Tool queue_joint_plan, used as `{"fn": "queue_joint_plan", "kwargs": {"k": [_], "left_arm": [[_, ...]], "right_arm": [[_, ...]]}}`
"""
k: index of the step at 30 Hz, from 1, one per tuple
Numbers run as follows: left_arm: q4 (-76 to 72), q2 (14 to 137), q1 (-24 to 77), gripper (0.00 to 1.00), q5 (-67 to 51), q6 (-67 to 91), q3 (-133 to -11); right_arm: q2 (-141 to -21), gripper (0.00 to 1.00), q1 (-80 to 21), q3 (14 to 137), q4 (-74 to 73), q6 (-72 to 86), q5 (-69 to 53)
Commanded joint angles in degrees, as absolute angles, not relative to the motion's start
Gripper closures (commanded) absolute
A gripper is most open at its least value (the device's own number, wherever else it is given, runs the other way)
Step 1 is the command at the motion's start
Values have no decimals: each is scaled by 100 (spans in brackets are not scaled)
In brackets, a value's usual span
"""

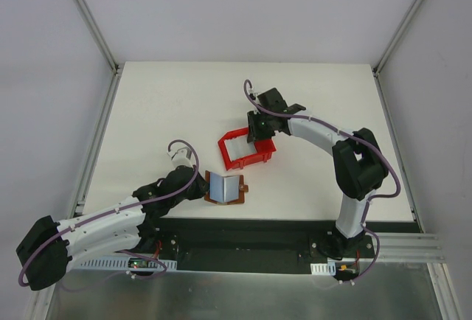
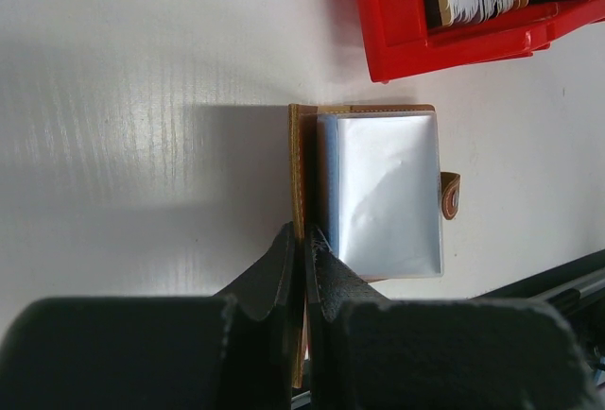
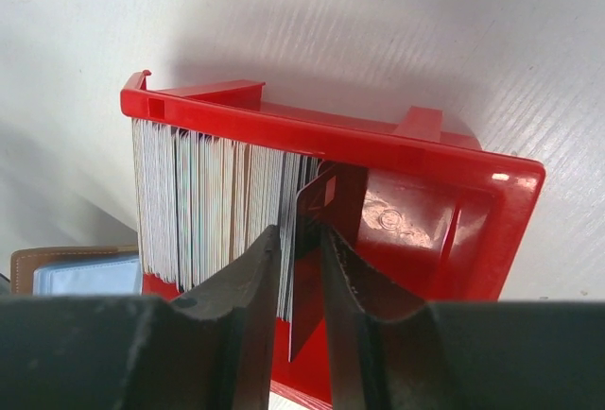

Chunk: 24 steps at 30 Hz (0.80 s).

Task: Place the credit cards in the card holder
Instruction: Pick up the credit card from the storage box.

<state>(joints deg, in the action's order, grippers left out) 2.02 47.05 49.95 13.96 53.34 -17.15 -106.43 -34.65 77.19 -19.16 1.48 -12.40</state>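
The card holder (image 1: 226, 187) lies open near the table's front edge, a brown wallet with a pale grey-blue inside (image 2: 383, 193). My left gripper (image 1: 200, 187) is shut on its left flap, which stands on edge between the fingertips (image 2: 304, 240). The credit cards (image 3: 208, 202) stand packed on edge in a red tray (image 1: 245, 159). My right gripper (image 1: 258, 127) reaches down into the tray at the stack's end. Its jaws are a narrow gap apart (image 3: 301, 235), with one card (image 3: 307, 268) leaning away from the stack between them. A corner of the wallet shows in the right wrist view (image 3: 76, 268).
The red tray (image 2: 454, 46) sits just beyond the wallet, its right half (image 3: 425, 221) holding no cards. The wallet's snap tab (image 2: 451, 195) sticks out on its right side. The black base plate runs along the table's near edge (image 1: 258, 231).
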Motion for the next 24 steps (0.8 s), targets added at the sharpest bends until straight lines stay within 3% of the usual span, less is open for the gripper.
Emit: {"fn": "queue_joint_plan", "kwargs": {"k": [1, 16, 24], "left_arm": [[79, 4746, 5054, 100, 1415, 5309, -1688], [79, 4729, 5045, 100, 1441, 5291, -1643], [44, 4764, 5062, 100, 1485, 5282, -1591]], "right_arm": [[-10283, 75, -3507, 7814, -1986, 193, -1353], [-10239, 89, -3419, 7910, -2057, 158, -1520], [-10161, 100, -3428, 8077, -2320, -130, -784]]}}
